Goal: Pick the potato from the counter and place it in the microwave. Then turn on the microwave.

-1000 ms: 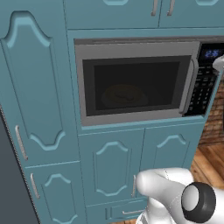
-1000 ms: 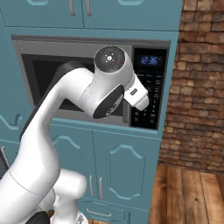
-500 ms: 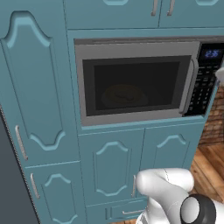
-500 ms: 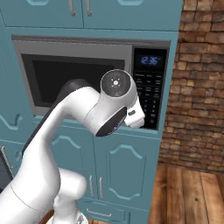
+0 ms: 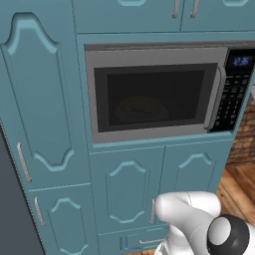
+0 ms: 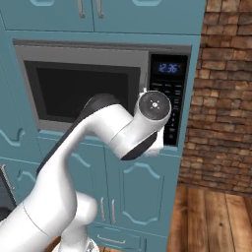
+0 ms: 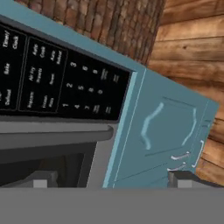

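The microwave (image 5: 154, 94) is built into teal cabinets, its dark glass door shut and its curved bar handle (image 5: 215, 99) upright beside the black keypad (image 5: 234, 94). Behind the glass a dim round plate shows, with the potato on it. In the right base view my arm's wrist (image 6: 154, 105) hangs in front of the keypad (image 6: 170, 96), covering its left part. In the hand view my gripper (image 7: 113, 179) is open, its fingertips (image 7: 43, 179) wide apart, close to the keypad (image 7: 65, 83) with nothing between them.
Teal cabinet doors (image 5: 159, 189) with metal pulls run below and left of the microwave. A brick wall (image 6: 224, 93) stands to the right over a wooden floor (image 6: 211, 216). A dark appliance edge (image 5: 7, 209) sits at far left.
My arm has dropped: the wrist moved down and to the right across the microwave front toward the keypad. The elbow sank lower in the left base view. The gripper stayed open.
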Controlling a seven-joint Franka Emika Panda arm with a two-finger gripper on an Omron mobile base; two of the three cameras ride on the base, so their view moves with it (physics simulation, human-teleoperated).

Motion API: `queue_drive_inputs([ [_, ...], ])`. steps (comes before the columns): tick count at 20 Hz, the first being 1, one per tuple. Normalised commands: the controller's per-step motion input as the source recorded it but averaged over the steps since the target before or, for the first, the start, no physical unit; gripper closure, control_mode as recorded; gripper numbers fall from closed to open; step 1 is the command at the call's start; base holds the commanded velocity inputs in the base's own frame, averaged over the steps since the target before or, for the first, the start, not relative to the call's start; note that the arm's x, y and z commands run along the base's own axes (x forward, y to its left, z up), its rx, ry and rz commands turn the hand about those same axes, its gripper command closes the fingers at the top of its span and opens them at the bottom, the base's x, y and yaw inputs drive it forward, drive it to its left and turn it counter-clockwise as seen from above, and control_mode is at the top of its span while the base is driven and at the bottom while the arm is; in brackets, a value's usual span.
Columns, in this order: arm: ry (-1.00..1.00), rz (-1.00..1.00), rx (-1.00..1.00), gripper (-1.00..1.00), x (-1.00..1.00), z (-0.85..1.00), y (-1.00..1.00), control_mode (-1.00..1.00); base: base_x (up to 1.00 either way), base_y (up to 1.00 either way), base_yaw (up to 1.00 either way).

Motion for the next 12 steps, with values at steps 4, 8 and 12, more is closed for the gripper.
queue_drive_inputs([
  [4, 0.0, -0.01, 0.18, -1.0, 0.0, -0.35, -0.06, -1.0, 0.0, 0.0, 0.0],
  [8, 0.0, -0.01, 0.18, -1.0, 0.01, -0.42, 0.01, -1.0, 0.0, 0.0, 0.0],
  [12, -0.03, -0.06, 0.21, -1.0, 0.05, -0.43, 0.08, -1.0, 0.0, 0.0, 0.0],
])
